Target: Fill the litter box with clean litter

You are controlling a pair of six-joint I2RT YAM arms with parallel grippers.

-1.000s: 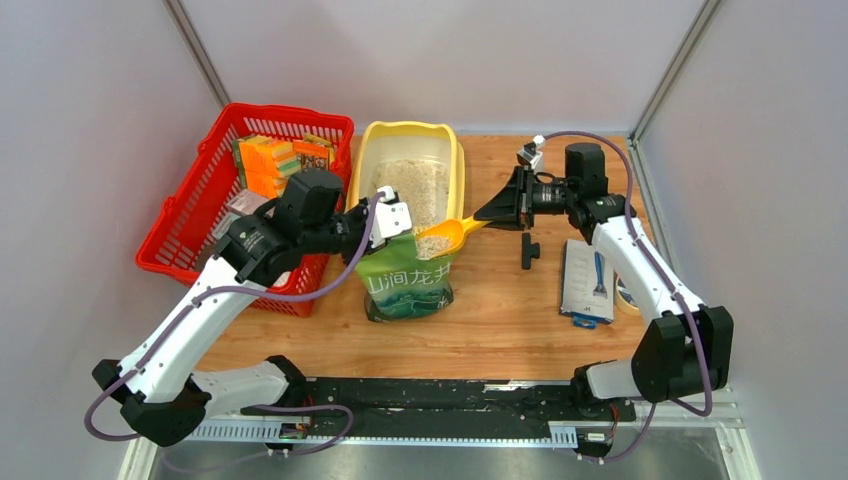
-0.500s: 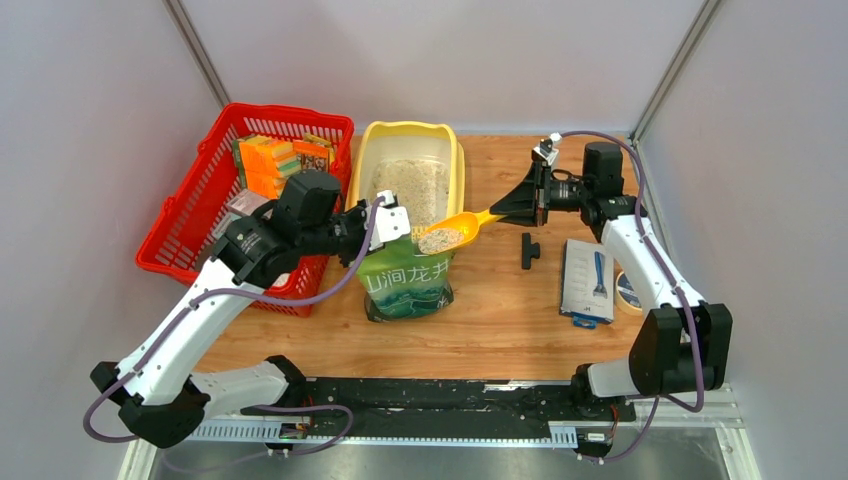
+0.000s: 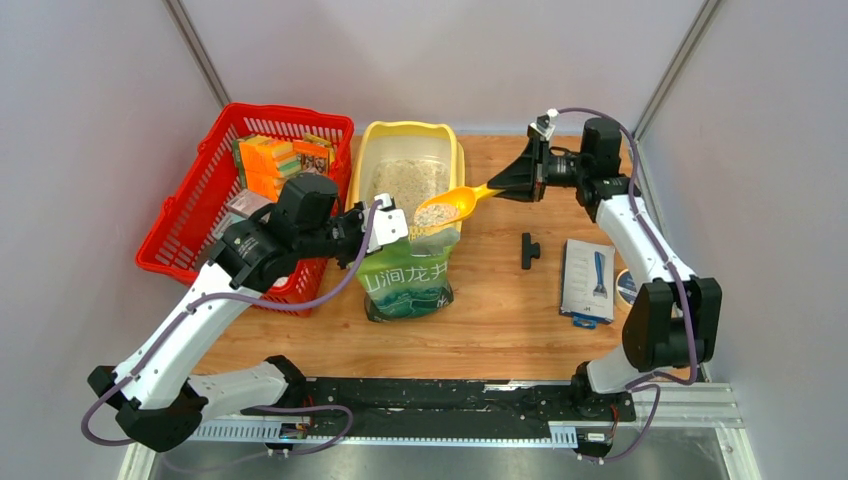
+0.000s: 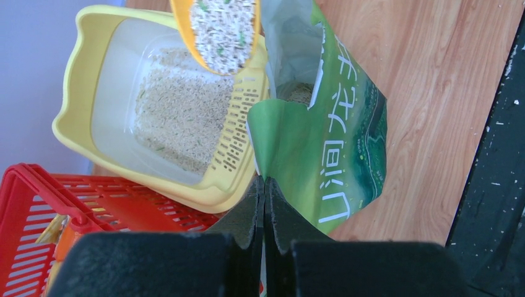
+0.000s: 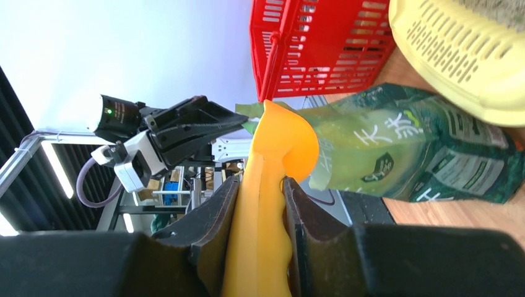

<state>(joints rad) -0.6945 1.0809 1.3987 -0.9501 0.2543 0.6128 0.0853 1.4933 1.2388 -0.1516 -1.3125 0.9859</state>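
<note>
The pale yellow litter box (image 3: pixel 405 129) stands at the back centre with a layer of clean litter (image 3: pixel 408 183) in it. Just in front of it stands the green pouch (image 3: pixel 405 282), its mouth open. My left gripper (image 3: pixel 368 232) is shut on the pouch's top edge (image 4: pixel 264 182). My right gripper (image 3: pixel 500 187) is shut on the handle of an orange scoop (image 3: pixel 445 208). The scoop (image 4: pixel 223 31) holds a load of litter and hangs level above the box's slotted lip (image 4: pixel 238 124). In the right wrist view the handle (image 5: pixel 260 204) sits between both pads.
A red mesh basket (image 3: pixel 190 235) with orange packs stands left of the box, touching it. On the wood to the right lie a small black tool (image 3: pixel 528 250), a flat packaged item (image 3: pixel 588 280) and a tape roll (image 3: pixel 628 288).
My right gripper has raised the loaded scoop out of the pouch mouth and carried it back toward the litter box. The left gripper has kept its hold on the pouch.
</note>
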